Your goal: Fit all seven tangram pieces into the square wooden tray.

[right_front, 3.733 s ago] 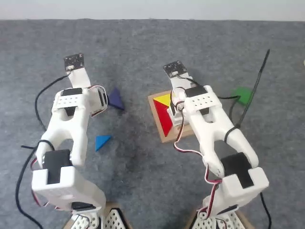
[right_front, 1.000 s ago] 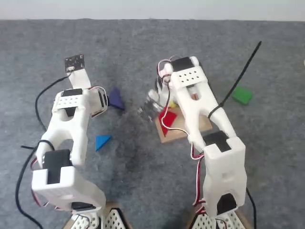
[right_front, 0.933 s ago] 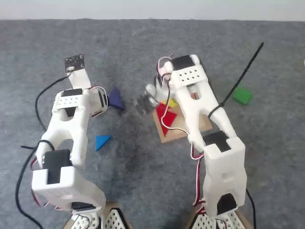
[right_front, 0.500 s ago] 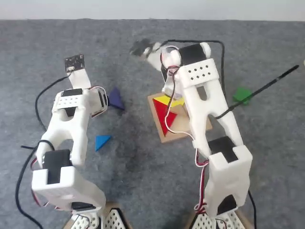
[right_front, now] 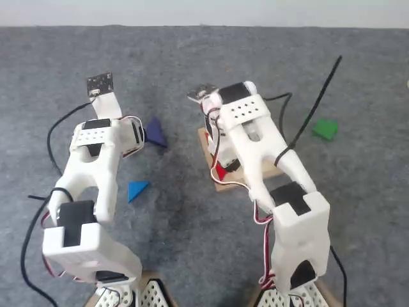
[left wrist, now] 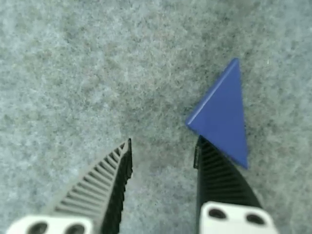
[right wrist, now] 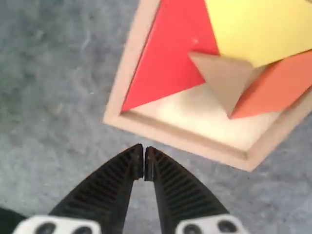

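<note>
The square wooden tray point(right wrist: 185, 140) holds a red triangle point(right wrist: 168, 63), a yellow piece point(right wrist: 258, 27) and an orange piece point(right wrist: 275, 85). My right gripper point(right wrist: 144, 163) is shut and empty, its tips over the carpet just outside the tray's rim. In the high view the right arm covers most of the tray point(right_front: 218, 185), where a bit of red point(right_front: 220, 171) shows. My left gripper point(left wrist: 163, 145) is open over the carpet, with one finger against a dark blue triangle point(left wrist: 222, 114) point(right_front: 155, 132). A light blue triangle point(right_front: 137, 189) and a green piece point(right_front: 325, 128) lie loose.
Grey carpet covers the whole table. The light blue triangle lies beside the left arm's forearm. The green piece sits to the right of the tray, near a black cable point(right_front: 316, 105) from the right arm.
The right arm swung up toward the far side of the tray, then came back over the tray's left part. The left arm and the loose pieces have not moved.
</note>
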